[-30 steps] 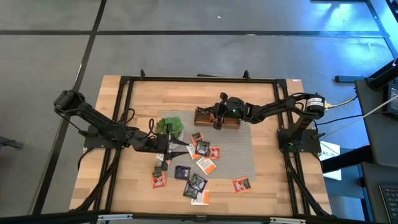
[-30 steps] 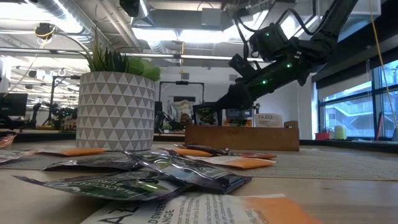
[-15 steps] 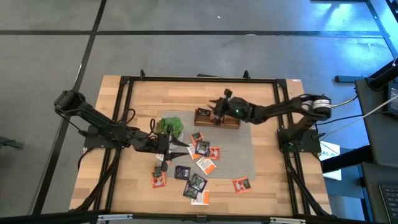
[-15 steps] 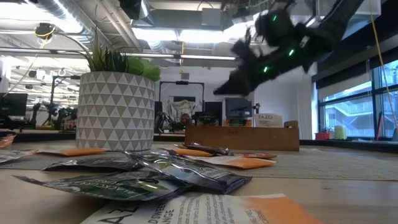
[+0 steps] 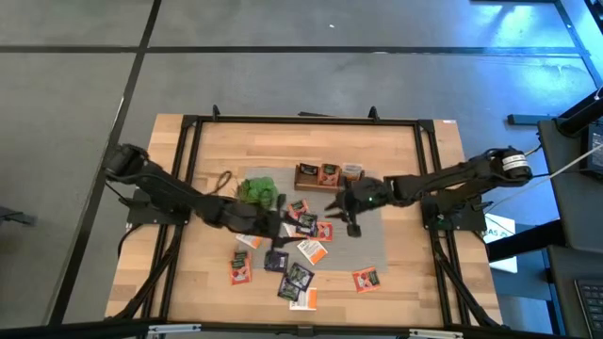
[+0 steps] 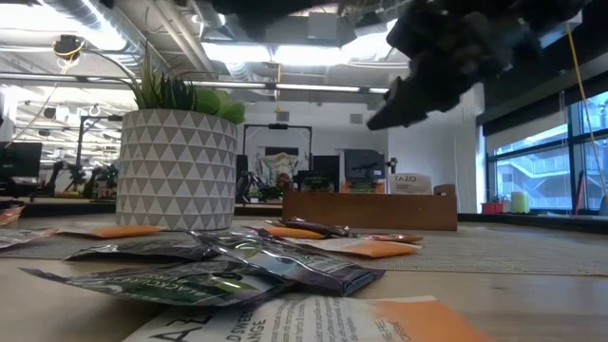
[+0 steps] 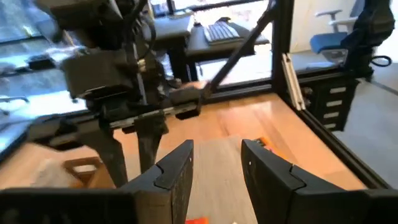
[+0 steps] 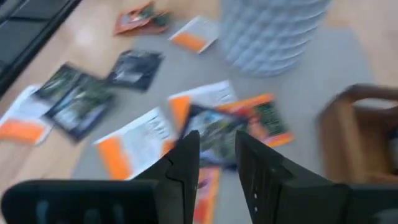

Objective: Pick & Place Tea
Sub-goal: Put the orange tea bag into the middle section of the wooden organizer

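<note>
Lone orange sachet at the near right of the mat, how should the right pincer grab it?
The orange sachet lies flat and apart from the pile, with bare table around it. It is probably best to come straight down with the right pincer and pinch across one free edge or corner, since a flat packet offers nothing to grip from the side.

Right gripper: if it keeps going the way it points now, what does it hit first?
The right gripper, jaws apart and empty, points at the tea sachets overlapping on the grey mat. It would probably meet the dark sachet right ahead first; depth is hard to judge.
</note>
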`<control>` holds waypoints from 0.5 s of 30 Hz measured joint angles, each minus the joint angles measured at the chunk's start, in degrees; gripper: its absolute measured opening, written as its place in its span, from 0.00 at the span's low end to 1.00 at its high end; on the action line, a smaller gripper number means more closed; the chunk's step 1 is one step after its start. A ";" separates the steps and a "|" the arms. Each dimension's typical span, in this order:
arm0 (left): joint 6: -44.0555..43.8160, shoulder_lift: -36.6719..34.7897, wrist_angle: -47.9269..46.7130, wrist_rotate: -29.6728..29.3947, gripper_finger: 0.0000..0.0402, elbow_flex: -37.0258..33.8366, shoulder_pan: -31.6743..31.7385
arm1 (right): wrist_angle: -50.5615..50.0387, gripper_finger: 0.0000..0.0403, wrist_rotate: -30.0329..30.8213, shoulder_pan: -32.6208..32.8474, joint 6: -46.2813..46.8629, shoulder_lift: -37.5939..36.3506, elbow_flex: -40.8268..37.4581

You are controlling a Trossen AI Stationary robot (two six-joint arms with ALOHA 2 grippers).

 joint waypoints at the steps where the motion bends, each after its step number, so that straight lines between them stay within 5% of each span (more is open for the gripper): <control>1: -1.44 1.70 -0.46 0.75 0.32 1.21 0.43 | -0.70 0.26 -0.42 0.80 0.40 0.43 0.00; 10: -11.42 13.20 -3.20 2.71 0.32 6.30 2.16 | -2.57 0.26 -0.36 6.07 1.60 7.85 -0.02; 15: -15.16 16.48 -2.97 2.51 0.32 6.81 2.14 | -1.26 0.26 4.85 7.60 1.31 12.41 -0.02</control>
